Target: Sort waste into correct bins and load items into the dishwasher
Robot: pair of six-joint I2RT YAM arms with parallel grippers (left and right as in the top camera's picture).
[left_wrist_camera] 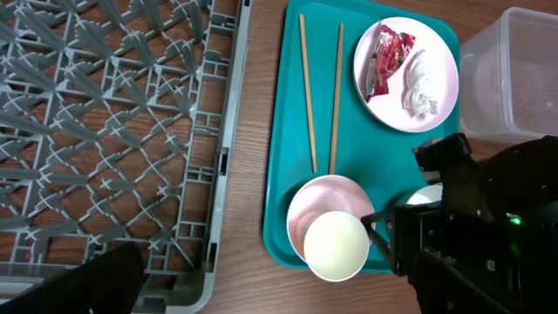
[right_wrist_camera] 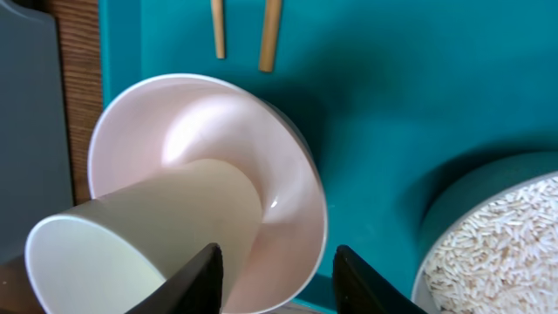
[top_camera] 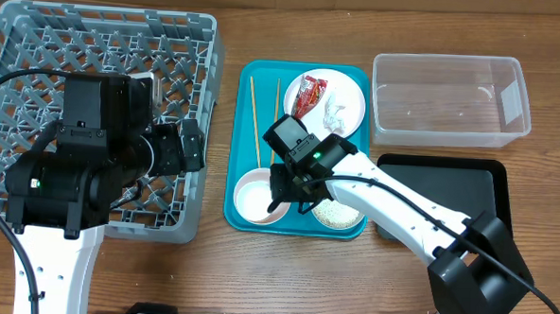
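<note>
1. Your right gripper (right_wrist_camera: 277, 266) is partly open over the near-left corner of the teal tray (right_wrist_camera: 392, 105). Its two fingers (right_wrist_camera: 202, 279) sit either side of the pink bowl's (right_wrist_camera: 288, 187) rim and are not clamped on it.
2. The pink bowl sits in that same corner of the tray. A cream cup (right_wrist_camera: 131, 235) lies tipped inside it, with its mouth towards the tray's corner.
3. The second bowl (right_wrist_camera: 425, 270) stands in the tray's near-right corner, just beside the pink one, and is filled with white rice grains (right_wrist_camera: 501, 249).
4. The two chopsticks (top_camera: 261, 114) lie side by side, lengthwise along the tray's left side.
5. The white plate (top_camera: 349, 87) is in the tray's far-right corner. It carries the red-and-white wrapper (top_camera: 309, 94) and a crumpled white tissue (top_camera: 336, 110).
6. The dish rack (top_camera: 39, 42) lies just left of the tray. Your left gripper (top_camera: 188, 145) hovers over the side of the rack nearest the tray, and it is fully open.
7. The clear tub (top_camera: 448, 98) stands to the right of the tray's far end. The black tray (top_camera: 459, 179) lies to the right of its near end, partly under your right arm.
</note>
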